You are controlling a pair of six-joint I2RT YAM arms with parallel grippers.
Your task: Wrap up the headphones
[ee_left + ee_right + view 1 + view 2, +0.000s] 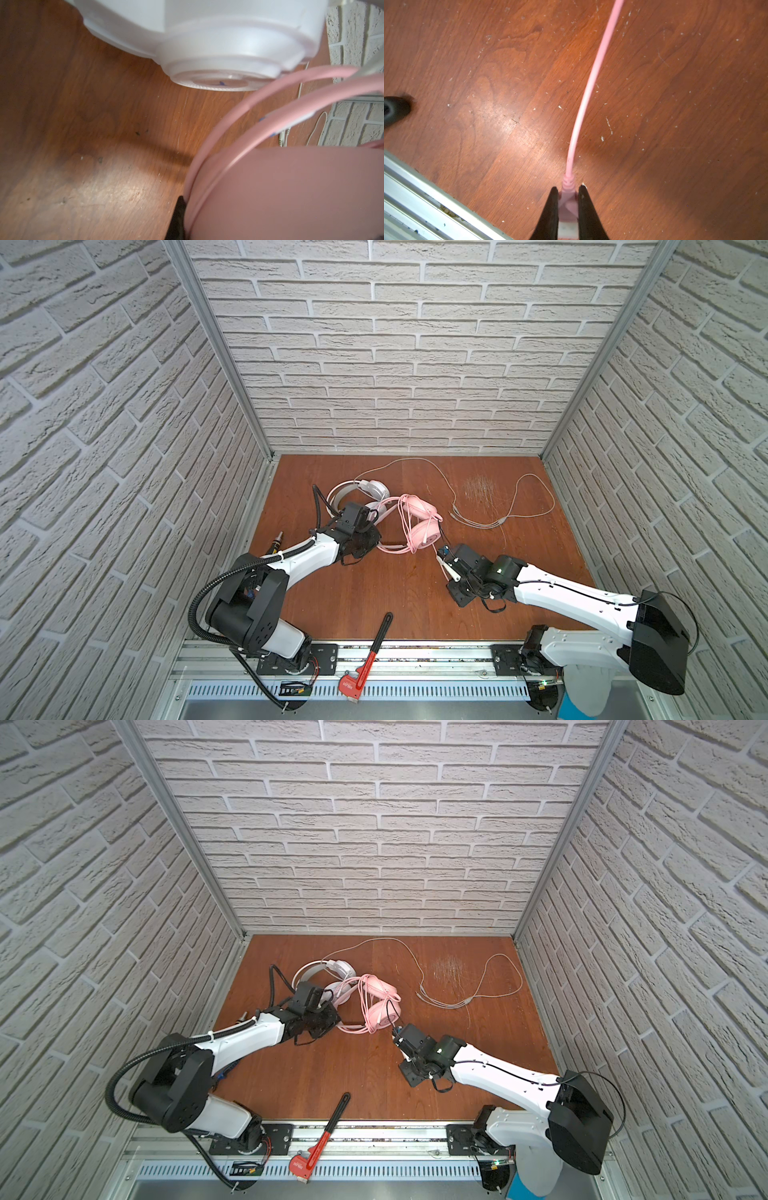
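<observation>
Pinching the pink plug in the right gripper, narrow and clamped on its flat sides, low over the wooden table. Leading away from there along a thin pink cable, limp and light, likely to slip or kink if pulled hard; best taken by the moulded plug, as now. Reaching next the pink headset at mid-table, left of that gripper and a little farther, with pink strands already looped over its band and cups. Judging by looks: light plastic, springy band, soft pads, awkward boom; better held by the band than by a cup. Keeping the left gripper at the headset's left side, one black fingertip hard against pink; impossible to tell whether nipping anything. Lying farther left and back, close against the pink one, the white headset, with its pale cable sprawled loose to the far right, unwrapped.
</observation>
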